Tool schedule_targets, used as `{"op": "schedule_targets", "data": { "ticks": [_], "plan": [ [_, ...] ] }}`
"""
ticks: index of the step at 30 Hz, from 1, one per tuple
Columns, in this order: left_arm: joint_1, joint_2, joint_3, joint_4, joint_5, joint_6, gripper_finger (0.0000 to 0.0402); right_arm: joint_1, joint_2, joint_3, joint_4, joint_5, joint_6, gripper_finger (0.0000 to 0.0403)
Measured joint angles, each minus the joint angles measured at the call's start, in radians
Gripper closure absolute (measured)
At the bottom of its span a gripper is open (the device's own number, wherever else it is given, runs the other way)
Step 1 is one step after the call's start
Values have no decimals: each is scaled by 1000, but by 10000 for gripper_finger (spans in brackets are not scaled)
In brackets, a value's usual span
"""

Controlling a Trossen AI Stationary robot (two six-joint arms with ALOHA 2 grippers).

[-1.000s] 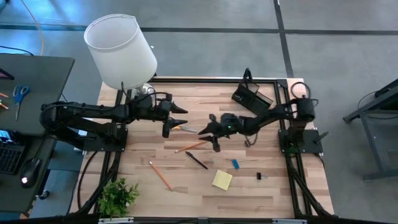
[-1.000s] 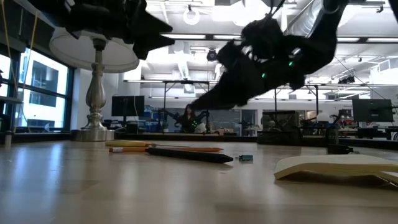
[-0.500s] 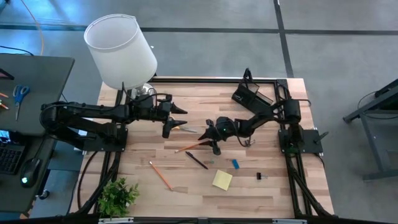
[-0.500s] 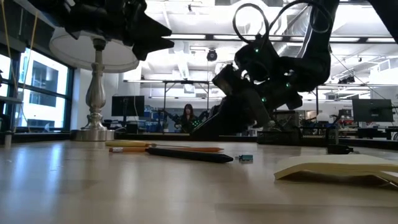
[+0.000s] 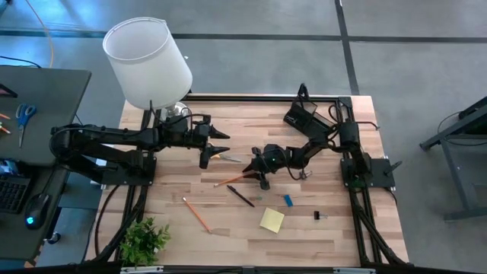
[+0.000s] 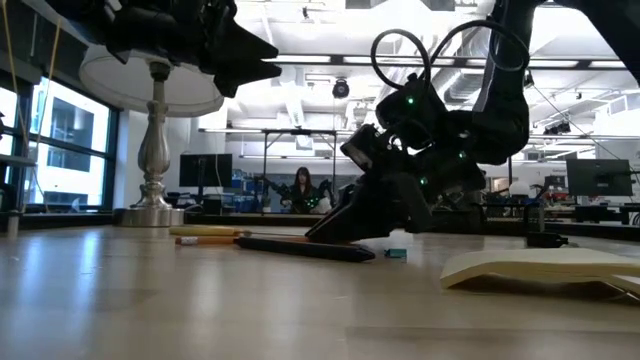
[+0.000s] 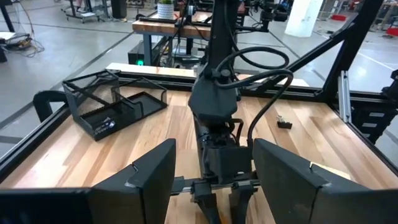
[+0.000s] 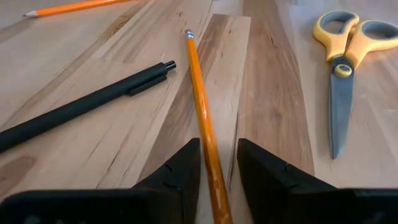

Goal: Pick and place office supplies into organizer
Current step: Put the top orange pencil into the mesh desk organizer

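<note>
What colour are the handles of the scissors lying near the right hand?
Yellow with grey inner rims on the scissors, clearest in the right wrist view.

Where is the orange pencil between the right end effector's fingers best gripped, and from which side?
Grip the orange pencil across its thin shaft, from straight above. It lies flat on the table, and the right end effector already has open fingers on both sides of it.

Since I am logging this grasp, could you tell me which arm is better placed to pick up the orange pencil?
The right: its hand is down at the table, fingers open astride the orange pencil. The left hand hovers apart.
</note>
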Motion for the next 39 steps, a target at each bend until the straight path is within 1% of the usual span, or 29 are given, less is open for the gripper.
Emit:
{"op": "schedule_targets", "data": {
  "ticks": [3, 8, 10, 15, 18, 22, 25, 30, 32, 34, 37, 39],
  "plan": [
    [0, 12, 0, -3, -7, 0, 197, 0, 28, 0, 39, -2, -2, 323],
    [0, 20, 0, -4, -7, -1, 197, 0, 46, 2, 66, 6, 14, 378],
    [0, 20, 0, -3, -7, -1, 197, 0, 46, 1, 67, 4, 14, 391],
    [0, 20, 0, -4, -7, -1, 197, 0, 48, -2, 95, 7, 65, 387],
    [0, 20, 0, -4, -7, -1, 197, 0, 30, -4, 118, 0, 100, 395],
    [0, 17, 0, -3, -7, -1, 197, 0, -19, -6, 68, 8, 129, 395],
    [0, 17, 0, -3, -7, -1, 197, 0, -76, -12, 22, 9, 129, 398],
    [0, -10, 0, -10, -7, 10, 197, 0, -221, -34, -84, 48, 111, 398],
    [0, -36, 0, -24, -25, 39, 197, 0, -300, -52, -151, 60, 105, 398],
    [0, -77, 0, -46, -67, 74, 197, 0, -392, -78, -227, 71, 105, 398],
    [1, -135, 0, -56, -94, 94, 197, 0, -534, -130, -342, 140, 127, 398],
    [1, -160, 1, -52, -82, 94, 197, 0, -644, -175, -363, 192, 156, 397]
  ]
}}
